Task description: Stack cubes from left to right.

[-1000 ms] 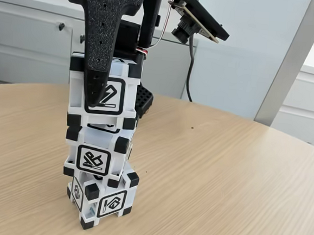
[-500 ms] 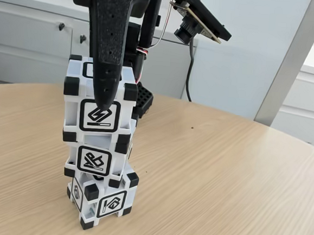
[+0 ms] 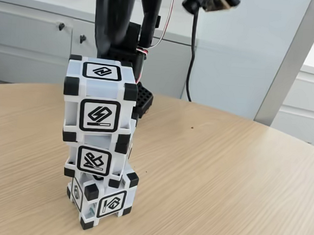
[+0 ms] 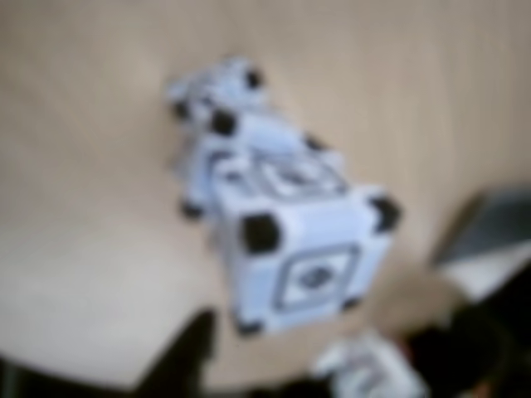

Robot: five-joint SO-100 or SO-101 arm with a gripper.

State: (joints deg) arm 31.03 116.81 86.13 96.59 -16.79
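Three white cubes with black corners stand in one tower on the wooden table. The top cube sits a little askew on the middle cube, which rests on the bottom cube, turned at an angle. My gripper hangs just above and behind the top cube, touching nothing. The blurred wrist view looks down on the top cube and the lower cubes. There a dark fingertip shows at the lower left, apart from the tower.
The arm's black perforated base stands right behind the tower, with a cable hanging beside it. White cabinets and a grey post lie beyond the table's far edge. Bare tabletop stretches to the right.
The finger that lay across the top cube's front face has let go and risen above it. The top cube sits a little askew on the tower.
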